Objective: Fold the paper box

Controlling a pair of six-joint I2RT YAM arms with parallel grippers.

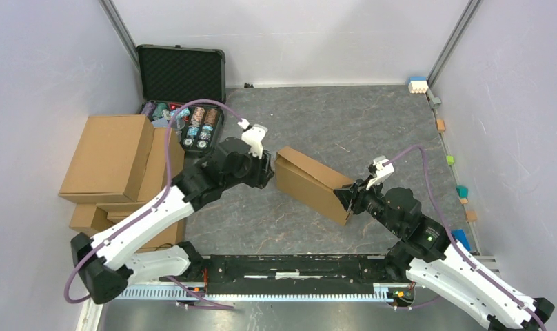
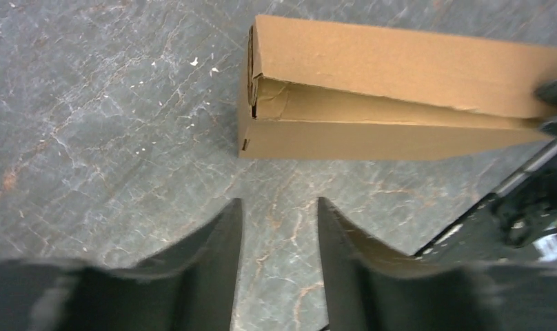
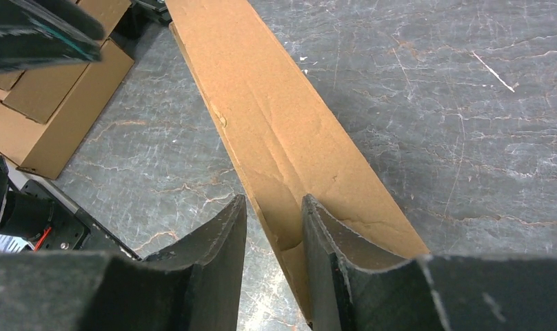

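The paper box (image 1: 310,181) is a flat brown cardboard mailer standing on its long edge in the middle of the table, running from upper left to lower right. In the left wrist view the paper box (image 2: 400,69) shows its left end with a tucked flap. My left gripper (image 1: 269,169) hovers just off that end, open (image 2: 279,201), with only table between its fingers. My right gripper (image 1: 346,200) is at the box's right end. Its jaws (image 3: 272,198) stand open astride the edge of the paper box (image 3: 276,117), which lies against the right finger, with a gap to the left one.
A pile of bulkier brown cartons (image 1: 114,165) fills the left side, also seen as cartons (image 3: 62,117) in the right wrist view. An open black foam-lined case (image 1: 181,72) with chips (image 1: 196,127) sits at the back left. Small coloured blocks (image 1: 462,189) line the right edge.
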